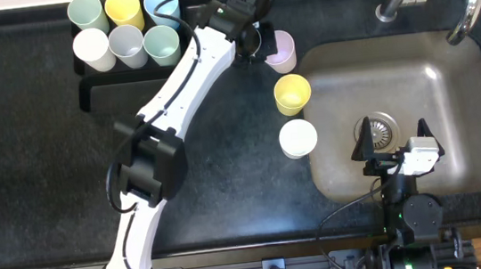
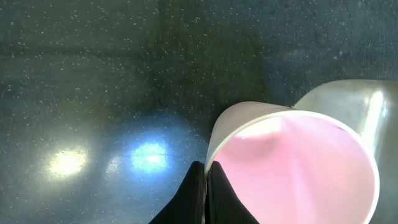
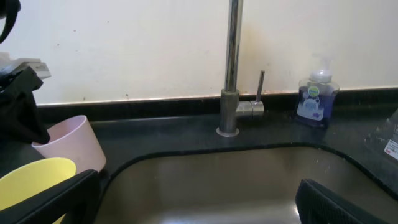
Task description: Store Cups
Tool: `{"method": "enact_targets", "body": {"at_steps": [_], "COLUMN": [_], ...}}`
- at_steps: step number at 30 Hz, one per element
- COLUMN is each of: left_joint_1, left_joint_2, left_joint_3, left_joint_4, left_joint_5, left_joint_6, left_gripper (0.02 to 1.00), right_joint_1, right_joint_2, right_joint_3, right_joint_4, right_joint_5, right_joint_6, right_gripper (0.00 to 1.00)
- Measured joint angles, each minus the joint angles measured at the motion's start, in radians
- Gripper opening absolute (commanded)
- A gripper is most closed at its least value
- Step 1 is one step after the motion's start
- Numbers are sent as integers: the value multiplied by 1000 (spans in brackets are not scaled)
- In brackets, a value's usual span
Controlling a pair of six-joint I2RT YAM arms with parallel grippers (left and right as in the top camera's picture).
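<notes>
A pink cup (image 1: 283, 52) stands on the dark counter by the sink's corner, and my left gripper (image 1: 253, 36) is shut on its rim. In the left wrist view the two fingers (image 2: 198, 186) pinch the near wall of the pink cup (image 2: 298, 168), one inside and one outside. In front of it stand a yellow cup (image 1: 292, 93) and a white cup (image 1: 298, 137), both upright and free. Several cups (image 1: 125, 28) in pale colours sit together on a black tray (image 1: 85, 86) at the back left. My right gripper (image 1: 391, 139) hangs open over the sink, holding nothing.
The steel sink (image 1: 448, 68) takes up the right side, with a drain (image 1: 379, 127) under the right gripper. A tap (image 3: 232, 68) and a soap bottle (image 3: 317, 99) stand behind it. Bare dark counter (image 1: 39, 174) lies to the left.
</notes>
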Motion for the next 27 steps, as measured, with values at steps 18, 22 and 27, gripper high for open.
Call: {"method": "enact_targets", "body": {"at_steps": [18,22,27], "left_joint_1": [382,477,621], "left_joint_2": [-647,-800,-803], "left_joint_3": [-50,-312,-615], "left_joint_4": [-529,-354,-171], "left_joint_5": [-235,-266,-182], "left_joint_6": [-185,-213,-217], "left_gripper": [36,36,36], "right_joint_1": [0,0,0], "right_joint_2": [0,0,0], "right_joint_3": [0,0,0], "right_joint_4": [0,0,0], "right_joint_5": [0,0,1], "right_joint_6": [-1,0,-1], "right_gripper": [998,998,998]}}
